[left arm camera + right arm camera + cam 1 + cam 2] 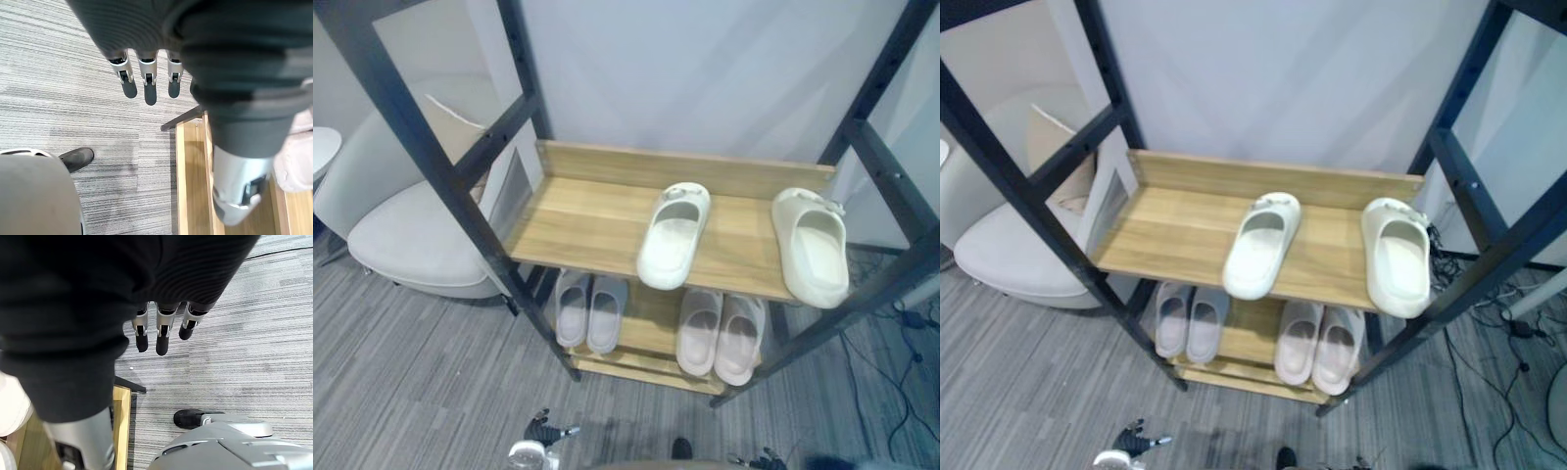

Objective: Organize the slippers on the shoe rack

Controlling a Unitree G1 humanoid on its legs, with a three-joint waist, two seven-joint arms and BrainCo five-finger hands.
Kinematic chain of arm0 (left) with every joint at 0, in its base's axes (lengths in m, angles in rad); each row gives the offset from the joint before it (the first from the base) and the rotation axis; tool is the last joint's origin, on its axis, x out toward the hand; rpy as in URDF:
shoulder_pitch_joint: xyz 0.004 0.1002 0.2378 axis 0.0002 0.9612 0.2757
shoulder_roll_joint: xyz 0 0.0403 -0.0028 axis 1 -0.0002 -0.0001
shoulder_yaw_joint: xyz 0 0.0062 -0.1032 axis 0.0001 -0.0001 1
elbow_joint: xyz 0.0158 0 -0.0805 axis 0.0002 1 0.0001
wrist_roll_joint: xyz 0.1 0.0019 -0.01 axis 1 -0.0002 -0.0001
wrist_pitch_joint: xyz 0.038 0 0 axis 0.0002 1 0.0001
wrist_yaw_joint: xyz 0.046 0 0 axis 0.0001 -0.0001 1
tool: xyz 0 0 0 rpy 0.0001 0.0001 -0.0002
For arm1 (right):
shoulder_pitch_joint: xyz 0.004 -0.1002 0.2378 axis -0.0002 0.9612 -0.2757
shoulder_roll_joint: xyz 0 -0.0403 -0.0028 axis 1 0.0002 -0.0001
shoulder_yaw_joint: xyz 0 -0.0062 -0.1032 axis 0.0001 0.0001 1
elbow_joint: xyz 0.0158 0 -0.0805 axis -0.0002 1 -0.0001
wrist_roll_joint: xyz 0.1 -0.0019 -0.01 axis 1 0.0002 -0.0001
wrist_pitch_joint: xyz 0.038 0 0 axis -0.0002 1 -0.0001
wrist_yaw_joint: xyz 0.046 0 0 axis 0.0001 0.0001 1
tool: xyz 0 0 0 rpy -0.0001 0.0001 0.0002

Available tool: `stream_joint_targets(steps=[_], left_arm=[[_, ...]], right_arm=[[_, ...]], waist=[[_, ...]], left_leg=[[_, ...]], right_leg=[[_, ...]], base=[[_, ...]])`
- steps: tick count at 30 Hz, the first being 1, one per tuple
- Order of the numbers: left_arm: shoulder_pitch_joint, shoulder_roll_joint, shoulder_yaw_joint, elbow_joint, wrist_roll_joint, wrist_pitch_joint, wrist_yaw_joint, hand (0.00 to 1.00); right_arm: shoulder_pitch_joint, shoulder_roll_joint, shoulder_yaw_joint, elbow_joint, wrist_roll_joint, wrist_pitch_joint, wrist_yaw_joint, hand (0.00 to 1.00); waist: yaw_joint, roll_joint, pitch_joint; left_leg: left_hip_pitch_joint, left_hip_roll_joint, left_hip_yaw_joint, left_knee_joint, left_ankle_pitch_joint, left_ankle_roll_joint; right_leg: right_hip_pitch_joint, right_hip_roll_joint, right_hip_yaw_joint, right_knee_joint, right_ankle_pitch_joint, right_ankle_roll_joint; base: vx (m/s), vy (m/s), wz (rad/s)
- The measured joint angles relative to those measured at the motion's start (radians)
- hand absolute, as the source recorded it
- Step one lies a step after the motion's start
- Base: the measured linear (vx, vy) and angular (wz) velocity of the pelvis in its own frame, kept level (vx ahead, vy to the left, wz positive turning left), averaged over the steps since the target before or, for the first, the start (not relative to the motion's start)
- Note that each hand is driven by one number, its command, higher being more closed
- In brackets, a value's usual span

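We judge sorting not yet begun: on the upper shelf of the shoe rack [578, 217] the middle slipper [673, 237] lies askew, the end slipper [815, 247] well apart at the rack's right. Left robot hand [149, 92] and right robot hand [163, 341] hang low before the rack, fingers straight, empty. Next: reach up, pair them.

The shoe rack [431, 157] is showing a black frame, and its upper shelf [578, 220] is showing light wood with streaked grain. The middle slipper [674, 235] and the right slipper [815, 247] are showing plain cream. Below, the left pair [590, 311] is looking pale lilac-grey and the right pair [722, 336] pale pink. The floor [411, 382] is showing grey with fine darker stripes, and the chair [401, 235] is showing off-white.
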Motion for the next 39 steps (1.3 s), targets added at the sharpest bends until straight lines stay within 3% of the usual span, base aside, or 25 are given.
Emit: stream_joint_targets(steps=[6,12,19,23,28,34,39], left_arm=[[-0.016,-0.012,-0.07,0.0,0.0,-0.001,-0.014,0.0],[-0.067,-0.014,-0.317,-0.074,0.008,-0.006,-0.046,0.0],[-0.115,0.009,-0.649,-0.453,-0.026,-0.055,-0.128,0.0],[-0.112,0.057,-0.759,-0.703,-0.139,-0.09,-0.191,0.0],[-0.107,0.116,-0.782,-0.954,-0.278,-0.112,-0.232,0.0],[-0.077,0.15,-0.772,-1.21,-0.372,-0.132,-0.217,0.0],[-0.062,0.148,-0.741,-1.312,-0.412,-0.157,-0.186,0.0]], right_arm=[[0.0,0.0,0.0,0.0,0.0,0.0,0.0,0.0],[0.002,-0.001,0.001,0.0,0.0,0.0,0.0,0.0],[0.0,-0.006,-0.01,-0.005,0.002,-0.005,-0.001,0.0],[0.0,-0.001,-0.037,-0.005,0.002,-0.012,-0.001,0.0],[0.003,-0.008,-0.037,-0.005,0.001,-0.012,0.0,0.0],[0.013,-0.024,-0.026,-0.005,0.0,-0.014,0.001,0.0],[0.021,-0.036,0.015,-0.005,0.0,-0.014,0.008,0.0]], waist=[[0.0,0.001,0.001],[-0.003,0.006,0.004],[-0.021,0.019,0.009],[-0.028,0.026,0.008],[-0.032,0.038,0.003],[-0.03,0.059,-0.011],[-0.023,0.058,-0.011]], left_leg=[[-0.001,-0.001,0.0,-0.001,-0.001,0.001],[-0.005,-0.001,0.0,0.0,-0.003,-0.002],[-0.019,-0.002,-0.023,0.0,-0.003,-0.002],[-0.019,-0.003,-0.026,0.0,-0.003,-0.001],[-0.016,-0.004,-0.034,0.017,-0.009,0.005],[-0.013,-0.004,-0.044,0.017,-0.009,0.006],[0.004,-0.004,-0.053,0.017,-0.01,0.006]], right_leg=[[-0.002,-0.001,0.0,0.0,-0.001,0.001],[-0.013,0.0,0.002,0.0,-0.001,0.001],[-0.012,-0.002,-0.021,0.003,-0.003,0.004],[-0.011,-0.004,-0.024,0.007,-0.003,0.004],[0.004,-0.007,-0.03,0.002,-0.003,0.004],[0.012,-0.009,-0.04,0.004,-0.003,0.004],[0.035,-0.01,-0.052,0.002,-0.006,0.004]], base=[[0.0,0.0,0.0],[0.0,0.0,0.0],[0.0,-0.001,0.06],[0.0,0.0,0.01],[-0.03,-0.002,0.04],[-0.01,-0.003,0.04],[-0.02,-0.001,0.07]])
